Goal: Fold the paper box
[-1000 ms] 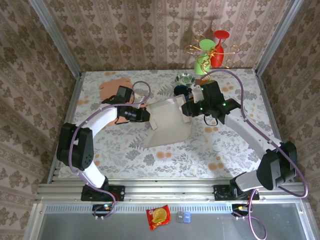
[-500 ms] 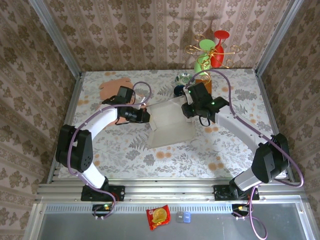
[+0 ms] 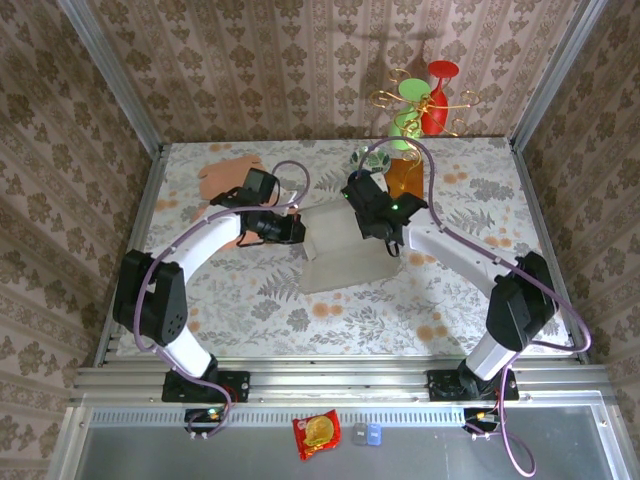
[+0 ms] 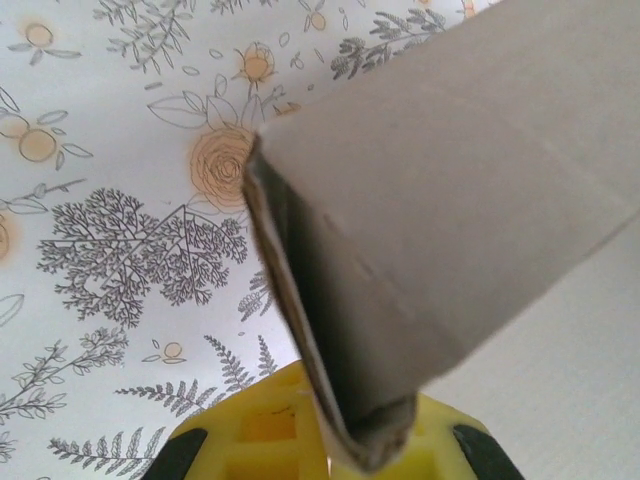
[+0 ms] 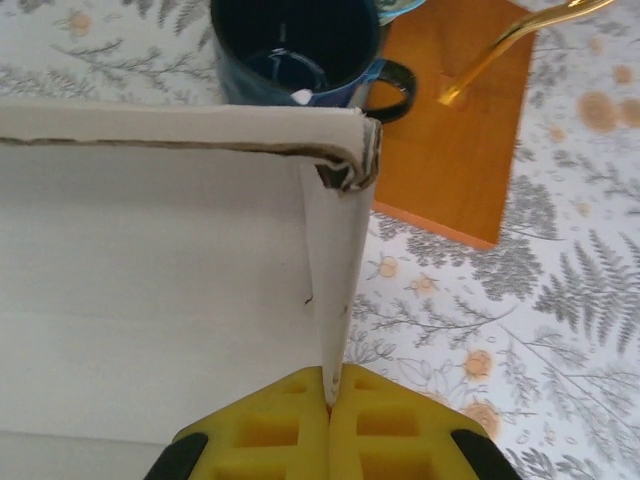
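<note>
Pinching the paper box (image 3: 345, 258) both sides: L gripper (image 4: 352, 455) clamped on left wall, R gripper (image 5: 328, 398) tight on right flap.

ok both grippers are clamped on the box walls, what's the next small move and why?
Probably brace with the left gripper and have the right gripper ease its wall slightly inward. Both are shut on opposite walls of the paper box, and the corner ahead of the right one looks loose, not squared. Keep it small: the blue mug sits just behind that corner.
</note>
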Tool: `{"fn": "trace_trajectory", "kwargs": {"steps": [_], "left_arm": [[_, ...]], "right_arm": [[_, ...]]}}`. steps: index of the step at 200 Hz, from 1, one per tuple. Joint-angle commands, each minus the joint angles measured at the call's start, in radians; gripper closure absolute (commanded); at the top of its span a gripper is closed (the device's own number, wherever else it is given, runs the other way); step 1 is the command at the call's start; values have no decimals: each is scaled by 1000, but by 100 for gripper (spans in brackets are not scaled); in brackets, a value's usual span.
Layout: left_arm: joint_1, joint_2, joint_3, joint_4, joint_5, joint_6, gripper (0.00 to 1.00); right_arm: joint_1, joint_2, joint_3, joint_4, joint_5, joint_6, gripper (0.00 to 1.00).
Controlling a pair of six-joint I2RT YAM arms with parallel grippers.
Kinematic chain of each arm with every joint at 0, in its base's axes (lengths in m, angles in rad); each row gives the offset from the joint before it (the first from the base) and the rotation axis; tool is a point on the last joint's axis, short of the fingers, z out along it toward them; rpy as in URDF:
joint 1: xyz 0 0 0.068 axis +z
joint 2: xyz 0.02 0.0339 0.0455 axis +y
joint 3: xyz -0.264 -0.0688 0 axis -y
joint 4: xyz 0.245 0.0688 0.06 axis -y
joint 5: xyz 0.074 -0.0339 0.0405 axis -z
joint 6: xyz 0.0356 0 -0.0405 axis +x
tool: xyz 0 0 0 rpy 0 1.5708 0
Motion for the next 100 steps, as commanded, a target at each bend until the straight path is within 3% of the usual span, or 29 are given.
{"fn": "trace_trajectory", "kwargs": {"steps": [1,35,77,100], "left_arm": [[-29,16,51,-41,-32,-34,100],[-43,44,87,-97,-68,-54,100],[-57,67,95,-91,-66,-80,100],[-62,81,91,-85,-58,-80,100]], "right_arm": [[17,63,70,-166,147,144,100],[42,148,190,-396,261,324,100],[89,179,178,-429,262,371,100],[77,133,94,-308,169,337,100]]}}
